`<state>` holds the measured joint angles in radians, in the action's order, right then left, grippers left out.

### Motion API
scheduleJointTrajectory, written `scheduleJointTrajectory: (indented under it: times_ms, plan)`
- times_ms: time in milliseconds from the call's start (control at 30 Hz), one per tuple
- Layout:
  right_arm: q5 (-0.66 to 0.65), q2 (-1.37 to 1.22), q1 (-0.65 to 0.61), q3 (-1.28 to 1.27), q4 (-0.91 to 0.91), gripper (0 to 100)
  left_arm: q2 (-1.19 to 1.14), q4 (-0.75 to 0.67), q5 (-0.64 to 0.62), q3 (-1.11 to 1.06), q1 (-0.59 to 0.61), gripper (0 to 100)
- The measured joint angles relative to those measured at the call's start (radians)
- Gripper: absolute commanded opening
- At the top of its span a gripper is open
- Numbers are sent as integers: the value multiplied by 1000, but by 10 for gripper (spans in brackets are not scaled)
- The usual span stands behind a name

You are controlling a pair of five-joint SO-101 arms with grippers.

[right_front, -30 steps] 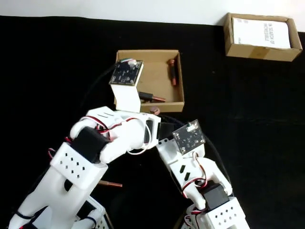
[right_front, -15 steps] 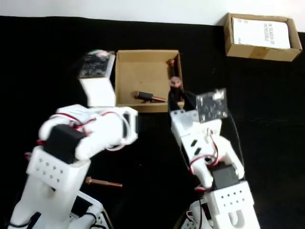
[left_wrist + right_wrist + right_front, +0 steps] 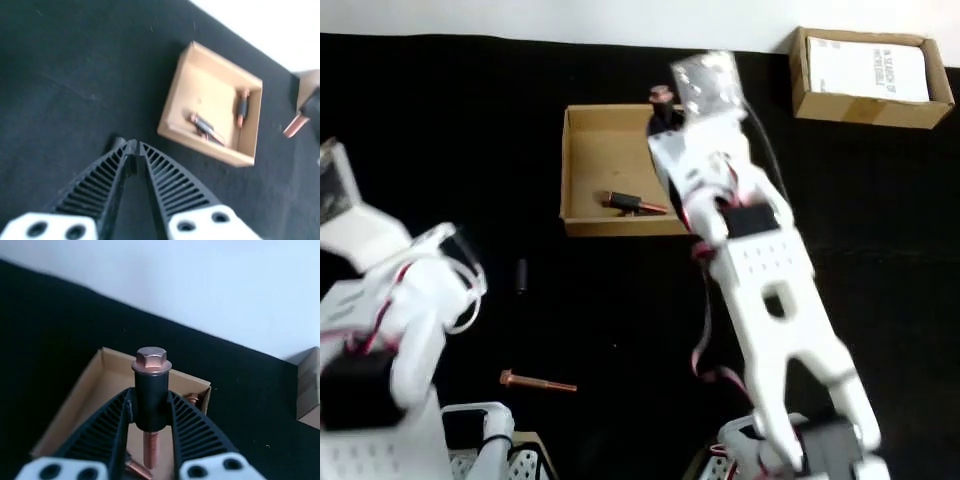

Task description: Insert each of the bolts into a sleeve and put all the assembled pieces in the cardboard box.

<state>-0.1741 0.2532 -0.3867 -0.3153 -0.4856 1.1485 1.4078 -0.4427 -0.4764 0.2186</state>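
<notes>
Right gripper clamped the sleeve mid-length, bolt through it, over the cardboard box. Piece judged rigid, light, slick; hold looked sound. Left gripper had jaws together, empty.

The open brown cardboard box has bare floor across its left half; two assembled copper bolts in black sleeves lie near the front wall. The white right arm overhangs its right side. Between the arms the black tabletop lies open, bar a short black sleeve and a loose copper bolt
</notes>
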Motion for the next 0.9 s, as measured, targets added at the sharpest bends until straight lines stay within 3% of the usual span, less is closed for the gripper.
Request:
scheduleJointTrajectory:
  times_ms: [200,467,600,767,900]
  plan:
    - [-77,-379,0,321,-94,6,270,-72,0,-186,100,30]
    - [-170,-872,-14,793,-354,9,641,-160,193,-514,140,30]
    - [-269,-1063,-17,1008,-516,28,654,-161,233,-546,140,30]
    - [-331,-1195,-38,1261,-776,148,654,-167,239,-601,140,30]
    - [-334,-1212,-68,1445,-980,137,661,-167,239,-638,140,30]
